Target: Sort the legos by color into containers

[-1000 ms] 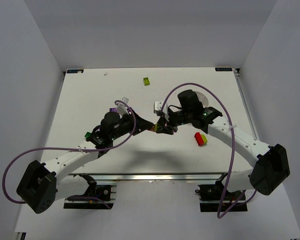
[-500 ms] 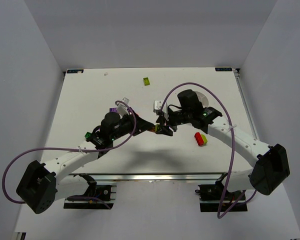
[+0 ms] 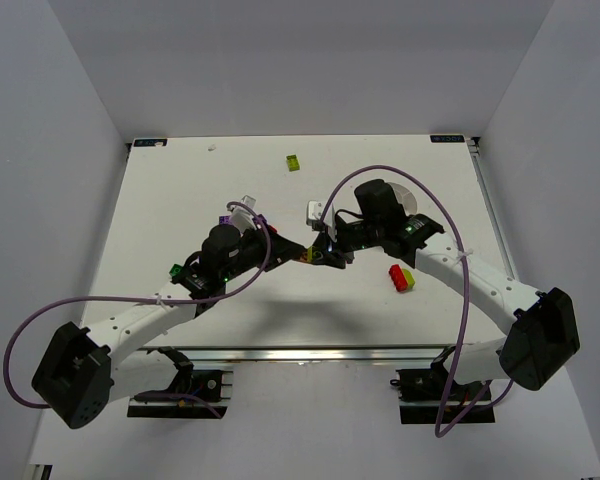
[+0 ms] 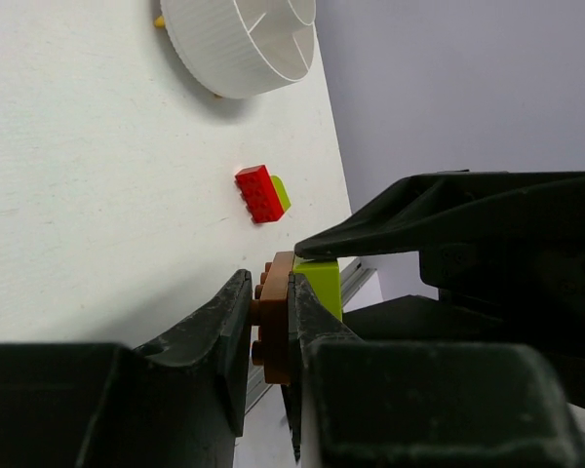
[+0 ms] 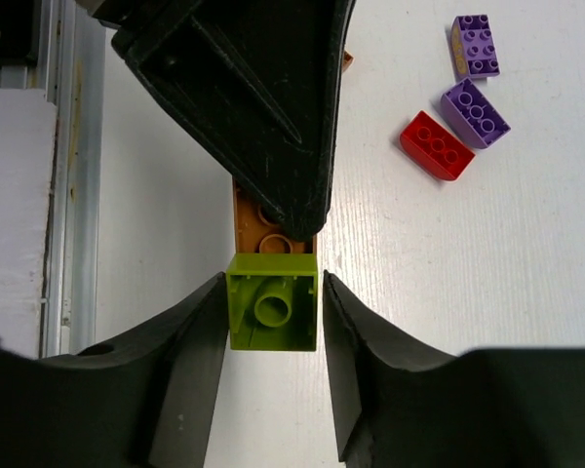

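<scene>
My left gripper is shut on a thin orange lego plate held on edge above the table. A yellow-green brick is stuck to that plate. My right gripper is closed around this yellow-green brick, with the orange plate just beyond it. In the top view the two grippers meet tip to tip at mid-table. The white divided bowl stands beyond; in the top view it is mostly hidden behind my right arm.
A red brick joined to a yellow-green one lies right of the grippers. Two purple bricks and a red one lie on the table. A yellow-green brick sits far back.
The two grippers stay joined at the same bricks and have shifted only slightly up and to the left.
</scene>
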`<action>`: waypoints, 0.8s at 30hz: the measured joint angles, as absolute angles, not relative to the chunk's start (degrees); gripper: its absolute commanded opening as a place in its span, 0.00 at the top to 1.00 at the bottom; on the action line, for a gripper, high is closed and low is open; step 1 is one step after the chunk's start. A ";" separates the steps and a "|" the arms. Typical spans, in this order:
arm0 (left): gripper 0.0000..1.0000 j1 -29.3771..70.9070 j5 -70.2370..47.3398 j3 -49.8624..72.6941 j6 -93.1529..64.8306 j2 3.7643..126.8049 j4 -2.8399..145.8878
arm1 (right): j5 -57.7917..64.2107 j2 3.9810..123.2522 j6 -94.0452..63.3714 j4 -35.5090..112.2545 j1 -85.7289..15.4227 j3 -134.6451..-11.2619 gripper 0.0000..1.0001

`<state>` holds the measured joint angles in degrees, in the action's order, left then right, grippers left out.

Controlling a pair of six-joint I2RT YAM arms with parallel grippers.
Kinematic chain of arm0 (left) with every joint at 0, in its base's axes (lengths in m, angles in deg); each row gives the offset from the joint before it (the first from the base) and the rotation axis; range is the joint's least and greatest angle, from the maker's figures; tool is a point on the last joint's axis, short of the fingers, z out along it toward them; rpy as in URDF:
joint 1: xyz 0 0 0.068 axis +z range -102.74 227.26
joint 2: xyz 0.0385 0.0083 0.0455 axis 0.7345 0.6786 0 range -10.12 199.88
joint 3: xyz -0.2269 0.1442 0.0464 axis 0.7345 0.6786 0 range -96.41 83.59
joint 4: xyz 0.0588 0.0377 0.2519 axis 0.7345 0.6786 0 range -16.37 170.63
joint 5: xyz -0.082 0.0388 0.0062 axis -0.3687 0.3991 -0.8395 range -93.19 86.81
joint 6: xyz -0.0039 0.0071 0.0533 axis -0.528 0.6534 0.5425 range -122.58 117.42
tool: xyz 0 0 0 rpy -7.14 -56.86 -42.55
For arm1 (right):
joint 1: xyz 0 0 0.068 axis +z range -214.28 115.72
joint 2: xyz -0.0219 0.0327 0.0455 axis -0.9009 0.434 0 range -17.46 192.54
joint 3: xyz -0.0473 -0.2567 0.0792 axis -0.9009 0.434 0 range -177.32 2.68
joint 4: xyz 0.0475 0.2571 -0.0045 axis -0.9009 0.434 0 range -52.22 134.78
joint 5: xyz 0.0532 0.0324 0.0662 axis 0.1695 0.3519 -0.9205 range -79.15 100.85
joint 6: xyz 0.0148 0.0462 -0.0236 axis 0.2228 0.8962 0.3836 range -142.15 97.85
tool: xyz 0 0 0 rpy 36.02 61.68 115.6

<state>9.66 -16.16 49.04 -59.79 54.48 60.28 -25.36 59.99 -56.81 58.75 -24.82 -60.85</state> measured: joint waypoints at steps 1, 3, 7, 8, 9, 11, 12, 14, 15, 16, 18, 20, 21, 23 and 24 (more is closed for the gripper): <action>1.00 9.66 -15.68 49.04 -59.79 54.41 60.39 | -25.36 59.99 -56.78 58.79 -24.77 -60.85 0.60; 1.00 9.66 -15.26 49.04 -59.81 54.28 60.50 | -25.42 59.99 -56.83 58.81 -24.77 -60.85 0.65; 1.00 9.64 -14.96 49.04 -59.81 54.04 60.79 | -25.64 59.99 -56.83 58.77 -24.75 -60.85 0.95; 1.00 9.64 -14.91 49.04 -59.81 54.02 60.83 | -25.64 59.99 -56.81 58.77 -24.77 -60.85 0.98; 1.00 9.64 -14.76 49.04 -59.84 54.02 60.92 | -25.66 59.99 -56.78 58.77 -24.75 -60.85 1.00; 1.00 9.64 -14.48 49.04 -59.86 53.91 61.18 | -25.71 59.99 -56.57 58.77 -24.77 -60.85 1.00; 1.00 9.64 -14.21 49.04 -59.92 53.80 61.42 | -25.73 59.99 -56.22 58.77 -24.77 -60.85 1.00; 1.00 9.53 -13.60 49.04 -60.19 53.65 62.01 | -25.99 59.96 -55.43 58.77 -25.04 -60.85 1.00; 1.00 9.44 -13.21 49.04 -60.56 53.56 62.34 | -26.49 59.96 -54.88 58.79 -25.43 -60.85 1.00; 1.00 9.33 -12.60 49.04 -60.51 53.51 62.62 | -26.97 59.96 -54.14 58.77 -25.84 -60.87 1.00; 1.00 9.33 -10.24 49.39 -60.73 53.45 66.08 | -26.69 59.35 -52.26 58.75 -29.10 -61.57 1.00; 1.00 9.44 -8.84 49.54 -61.10 53.47 68.09 | -27.15 58.08 -49.40 58.57 -35.22 -62.40 1.00; 1.00 9.44 -8.23 49.54 -61.15 53.47 68.70 | -27.76 57.60 -47.12 58.57 -39.02 -62.40 1.00; 1.00 9.44 -8.07 49.56 -61.15 53.41 68.96 | -27.74 58.24 -41.42 58.29 -47.96 -62.42 1.00; 1.00 9.44 -8.05 49.61 -61.17 53.27 68.94 | -27.43 59.75 -36.15 58.29 -55.15 -62.88 1.00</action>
